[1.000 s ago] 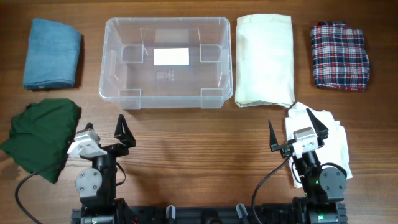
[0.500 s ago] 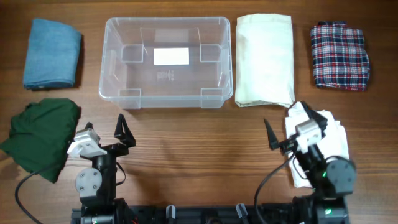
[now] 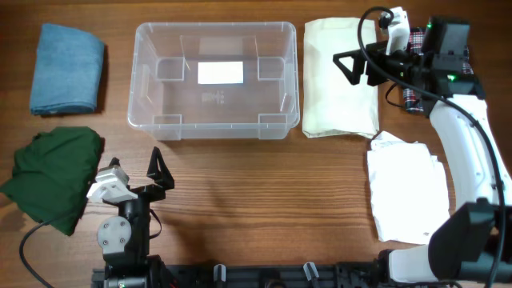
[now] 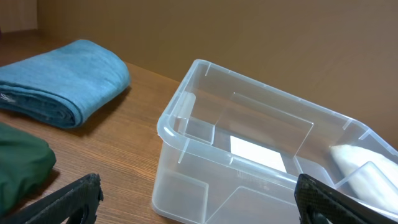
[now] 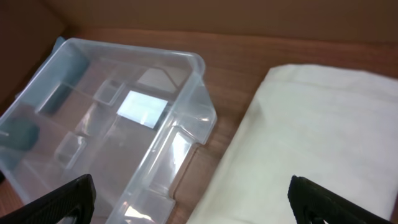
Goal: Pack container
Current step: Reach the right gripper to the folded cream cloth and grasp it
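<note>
Finds the right gripper (image 3: 362,50) gone from its near-right rest, now above the folded cream cloth (image 3: 332,88) just right of the container (image 3: 214,26) at far centre, jaws wide and empty. Keeps the left gripper (image 3: 134,164) parked near, jaws open. Suggests a first pick; nothing packed yet. Shows a blank white label (image 3: 221,73); no legible writing.
</note>
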You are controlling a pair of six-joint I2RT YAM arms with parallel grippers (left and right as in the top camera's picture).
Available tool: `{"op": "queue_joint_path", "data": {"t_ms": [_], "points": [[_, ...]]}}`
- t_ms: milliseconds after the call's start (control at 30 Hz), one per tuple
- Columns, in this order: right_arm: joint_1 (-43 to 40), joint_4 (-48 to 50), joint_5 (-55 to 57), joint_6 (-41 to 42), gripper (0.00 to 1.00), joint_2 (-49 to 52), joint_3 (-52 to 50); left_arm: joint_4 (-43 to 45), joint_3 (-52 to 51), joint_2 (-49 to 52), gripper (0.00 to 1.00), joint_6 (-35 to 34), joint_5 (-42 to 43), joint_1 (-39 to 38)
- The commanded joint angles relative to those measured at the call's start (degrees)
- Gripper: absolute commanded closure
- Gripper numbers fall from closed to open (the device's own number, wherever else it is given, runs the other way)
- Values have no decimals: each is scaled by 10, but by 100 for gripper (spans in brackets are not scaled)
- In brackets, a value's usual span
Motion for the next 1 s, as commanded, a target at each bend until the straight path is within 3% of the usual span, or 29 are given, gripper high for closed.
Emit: {"op": "queue_joint_path", "data": {"t_ms": [0, 267, 600, 967], "points": [[-15, 23, 29, 30, 0, 12, 17, 2, -3, -4, 0, 9, -5, -3], [-82, 40, 80, 28, 0, 54, 17, 2, -3, -4, 0, 9, -5, -3], [-111, 46, -1, -22, 0, 209, 17, 2, -3, -4, 0, 9, -5, -3], [-112, 44, 13, -48, 0, 223, 15, 2, -3, -4, 0, 9, -5, -3]]}}
